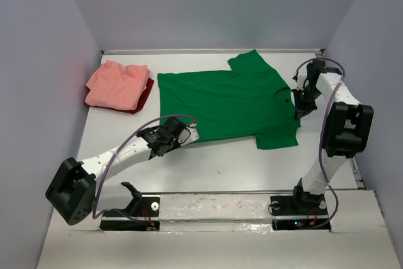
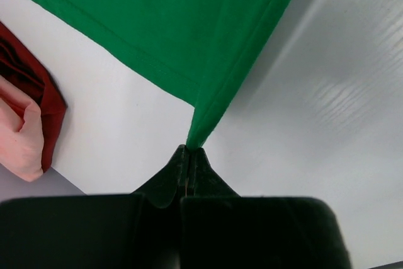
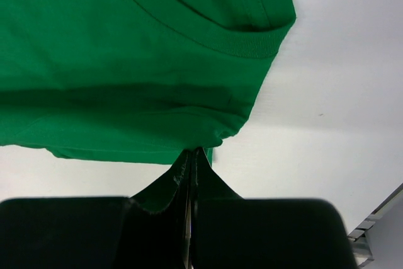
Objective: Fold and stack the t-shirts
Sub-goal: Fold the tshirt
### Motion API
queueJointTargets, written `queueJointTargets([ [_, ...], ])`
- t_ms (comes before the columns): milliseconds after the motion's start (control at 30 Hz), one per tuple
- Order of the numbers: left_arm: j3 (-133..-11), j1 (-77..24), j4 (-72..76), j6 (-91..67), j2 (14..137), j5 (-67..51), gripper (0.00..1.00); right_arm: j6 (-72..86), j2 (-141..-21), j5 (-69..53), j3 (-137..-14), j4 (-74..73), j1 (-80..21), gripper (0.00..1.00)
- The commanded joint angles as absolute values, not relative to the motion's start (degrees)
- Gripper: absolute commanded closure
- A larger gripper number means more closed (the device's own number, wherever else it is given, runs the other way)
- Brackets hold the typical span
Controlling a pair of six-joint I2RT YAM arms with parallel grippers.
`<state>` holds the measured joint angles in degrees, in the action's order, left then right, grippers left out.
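Note:
The green t-shirt (image 1: 227, 102) lies spread flat across the middle of the table, collar to the right. My left gripper (image 1: 181, 130) is shut on its near-left hem corner (image 2: 195, 133). My right gripper (image 1: 298, 110) is shut on the shirt's shoulder edge beside the collar (image 3: 203, 149). The salmon-pink t-shirt (image 1: 116, 84) lies folded at the far left on top of dark red cloth (image 1: 143, 97). Both also show at the left edge of the left wrist view, the pink cloth (image 2: 19, 140) beside the dark red cloth (image 2: 38, 92).
White walls close in the table on the left, back and right. The right arm's body (image 1: 343, 130) stands near the right edge. A metal rail (image 1: 214, 196) runs along the near edge by the arm bases.

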<state>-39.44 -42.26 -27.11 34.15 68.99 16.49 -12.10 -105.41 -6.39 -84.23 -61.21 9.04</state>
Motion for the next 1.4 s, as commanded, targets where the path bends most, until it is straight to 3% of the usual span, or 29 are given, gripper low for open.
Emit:
queueJointTargets([
  [0, -39.3, -41.5, -23.5, 34.4, 70.0, 20.4, 1.00, -11.4, -106.7, -7.1, -87.8, -61.7, 9.4, 1.00],
  [1367, -44.3, -37.4, -16.0, 38.0, 82.3, 23.7, 1.00, -11.4, -119.6, -7.1, -100.0, -63.5, 8.9, 1.00],
])
